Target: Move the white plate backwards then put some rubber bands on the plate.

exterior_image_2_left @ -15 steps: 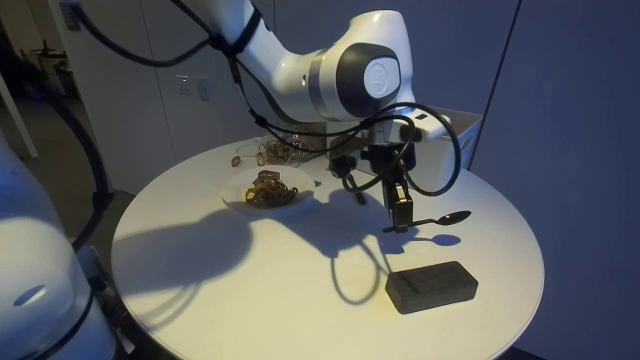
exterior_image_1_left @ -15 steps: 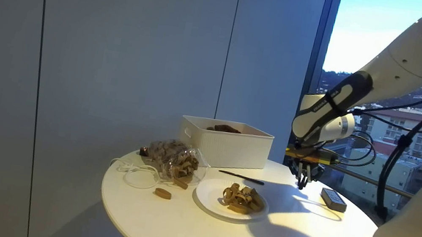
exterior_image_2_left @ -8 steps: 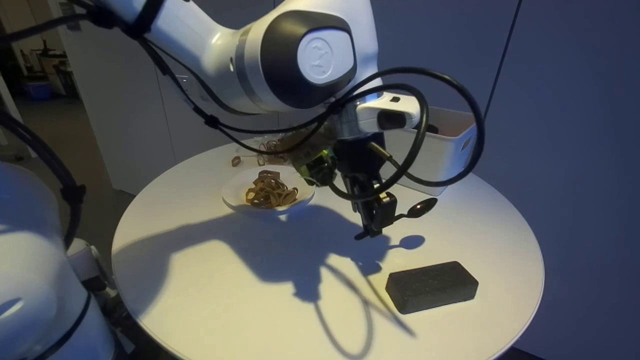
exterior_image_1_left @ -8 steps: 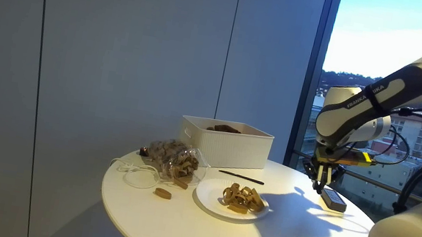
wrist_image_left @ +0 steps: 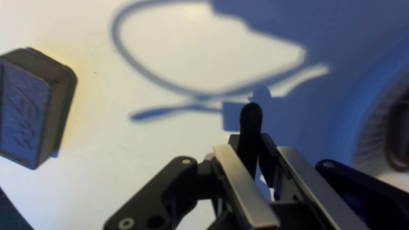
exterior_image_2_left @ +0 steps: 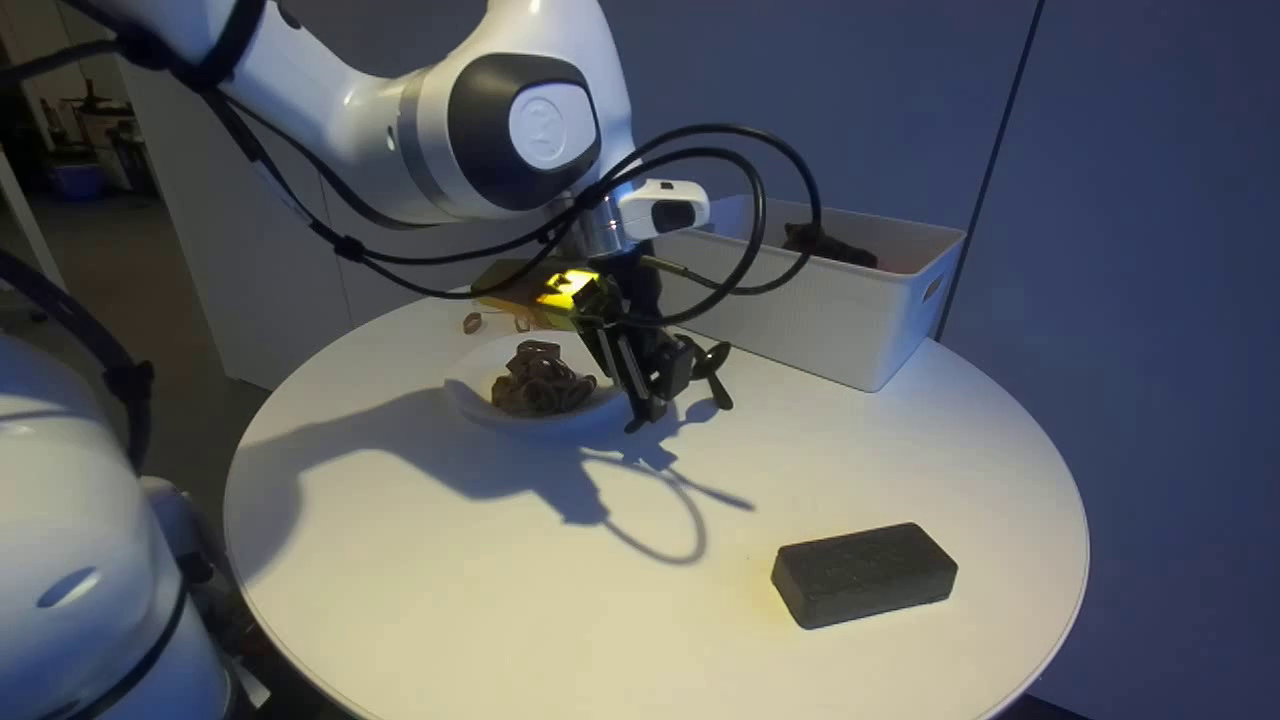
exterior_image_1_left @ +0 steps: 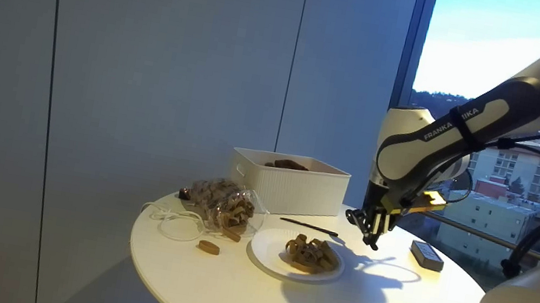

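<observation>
Here's the white plate (exterior_image_1_left: 264, 252), flat on the round worktop (exterior_image_1_left: 224, 292), and it carries a tangled heap of tan rubber bands (exterior_image_1_left: 310, 257), bunched toward one side in an exterior view. Near it, the clear plastic bag (exterior_image_1_left: 210, 196) lies over on its side, packed with more bands (exterior_image_1_left: 239, 211), one of them right at the open mouth. A single loose band (exterior_image_1_left: 208, 247) sits on the worktop near the bag, and a white cable (exterior_image_1_left: 165, 215) coils alongside. Then the white box (exterior_image_1_left: 290, 193): open-topped, something dark brown (exterior_image_2_left: 835, 247) lying inside, and I can't tell what it is.

Up to the jaws, and they're pinching a dark spoon (exterior_image_2_left: 713, 359)! Its handle (wrist_image_left: 250, 127) pokes out one side of the grip, the bowl out the other, the whole thing held clear of the worktop and close by the plate. The wrist view catches the plate's fluted rim (wrist_image_left: 374, 140), blurred, with a brown band inside it. Between plate and box lies a slim black utensil (exterior_image_1_left: 309, 227), its kind too small to make out. And out across the worktop, well apart from the plate, there's the dark block (exterior_image_2_left: 865, 575), the marks on its face too blurred to read.
</observation>
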Robot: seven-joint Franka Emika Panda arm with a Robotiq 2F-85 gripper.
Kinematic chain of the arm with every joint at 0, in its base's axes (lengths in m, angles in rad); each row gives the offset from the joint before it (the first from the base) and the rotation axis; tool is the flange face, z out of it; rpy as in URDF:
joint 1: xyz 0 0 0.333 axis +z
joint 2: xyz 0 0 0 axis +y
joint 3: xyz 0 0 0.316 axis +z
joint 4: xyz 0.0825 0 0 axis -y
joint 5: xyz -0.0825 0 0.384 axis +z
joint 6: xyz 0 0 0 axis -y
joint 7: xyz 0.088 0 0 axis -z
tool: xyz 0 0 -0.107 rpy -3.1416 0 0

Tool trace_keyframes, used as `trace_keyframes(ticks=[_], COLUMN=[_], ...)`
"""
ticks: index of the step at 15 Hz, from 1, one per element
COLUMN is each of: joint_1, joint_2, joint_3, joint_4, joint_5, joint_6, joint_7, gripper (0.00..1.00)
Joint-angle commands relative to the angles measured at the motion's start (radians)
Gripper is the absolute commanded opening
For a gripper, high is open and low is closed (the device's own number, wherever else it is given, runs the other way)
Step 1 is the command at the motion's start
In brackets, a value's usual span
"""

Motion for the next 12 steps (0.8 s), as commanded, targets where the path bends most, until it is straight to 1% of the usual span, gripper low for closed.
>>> trace_keyframes(ticks=[1,2,5,6,7,8,9,11,12], joint_1=[0.082,0.096,0.108,0.101,0.097,0.092,0.092,0.091,0.09], joint_2=[-0.008,-0.001,0.038,0.049,0.057,0.062,0.068,0.069,0.062], joint_3=[-0.009,-0.014,-0.022,-0.016,-0.014,-0.012,-0.013,-0.016,-0.017], joint_4=[0.0,0.0,0.006,0.011,0.011,0.01,0.013,0.013,0.013], joint_5=[0.088,0.111,0.151,0.151,0.15,0.146,0.148,0.152,0.153], joint_6=[0.007,-0.013,-0.045,-0.053,-0.048,-0.04,-0.044,-0.041,-0.046], joint_7=[-0.181,-0.215,-0.276,-0.274,-0.278,-0.274,-0.275,-0.277,-0.276], gripper=[0.09,0.09,0.09,0.14,0.45,0.47,0.52,0.67,0.73])
